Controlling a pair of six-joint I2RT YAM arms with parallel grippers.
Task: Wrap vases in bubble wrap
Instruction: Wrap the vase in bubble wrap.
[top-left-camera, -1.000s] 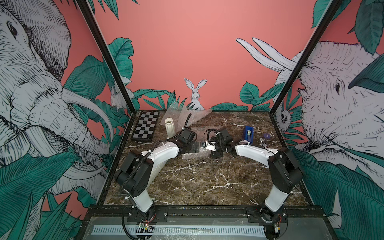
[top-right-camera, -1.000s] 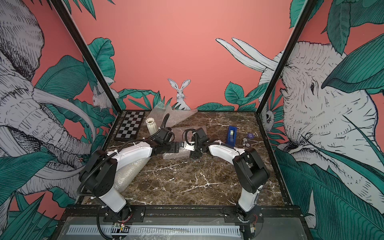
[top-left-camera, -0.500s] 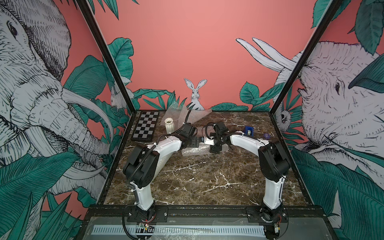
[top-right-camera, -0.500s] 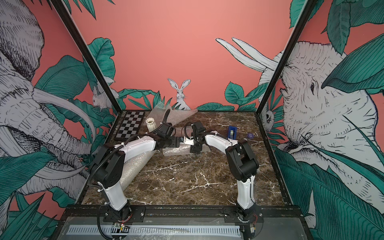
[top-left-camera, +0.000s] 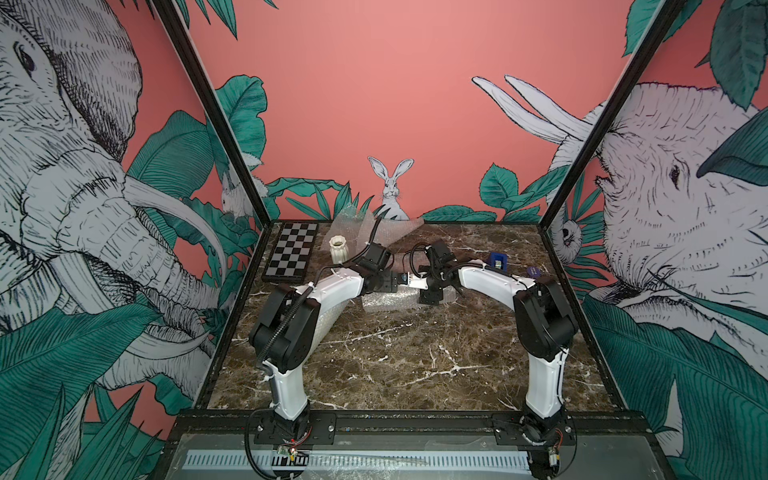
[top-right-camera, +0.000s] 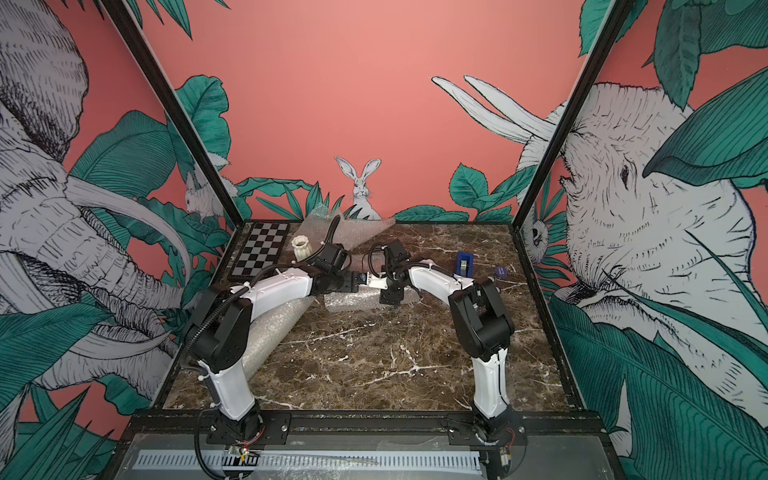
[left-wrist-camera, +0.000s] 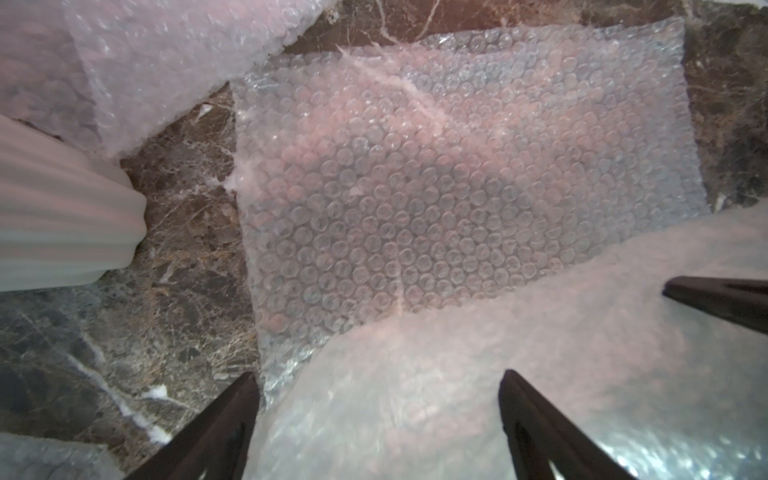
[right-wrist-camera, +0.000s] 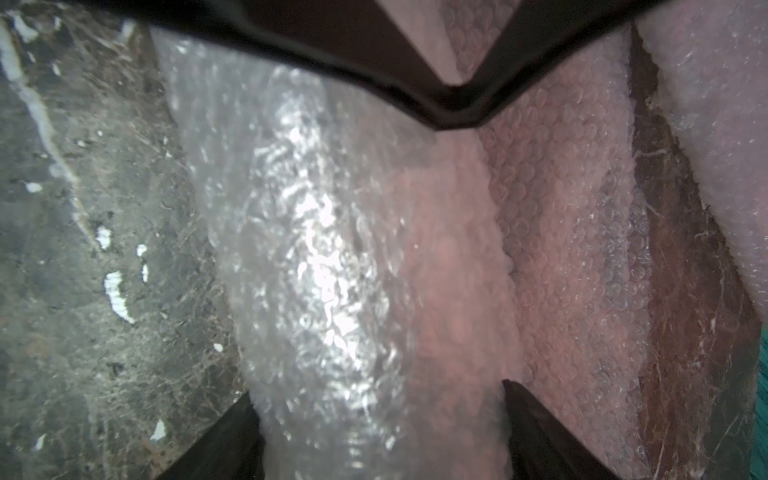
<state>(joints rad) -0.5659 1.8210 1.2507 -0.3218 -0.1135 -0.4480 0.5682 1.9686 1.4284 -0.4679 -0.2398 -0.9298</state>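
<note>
A roll of bubble wrap (top-left-camera: 388, 300) (top-right-camera: 353, 301) lies on the marble table, and what it holds is hidden. My left gripper (left-wrist-camera: 376, 376) (top-left-camera: 380, 282) is open and straddles one end of the roll (left-wrist-camera: 415, 407). At the other end, my right gripper (right-wrist-camera: 376, 390) (top-left-camera: 430, 298) points down, open, its fingers (right-wrist-camera: 540, 436) close on both sides of the roll (right-wrist-camera: 332, 257). A flat bubble wrap sheet (left-wrist-camera: 457, 174) lies beyond it. One white fluted vase (top-left-camera: 343, 248) (top-right-camera: 302, 246) (left-wrist-camera: 62, 208) stands upright at the back left.
A chequered board (top-left-camera: 291, 253) lies at the back left. A blue tape dispenser (top-left-camera: 497, 262) and a purple disc (top-left-camera: 533, 272) sit at the back right. More bubble wrap leans on the back wall (top-left-camera: 374, 226) and lies under my left arm (top-right-camera: 270, 332).
Both arms have reached further in toward the back of the table, elbows drawn inward, with the grippers staying over the roll. In the last half second little has moved.
</note>
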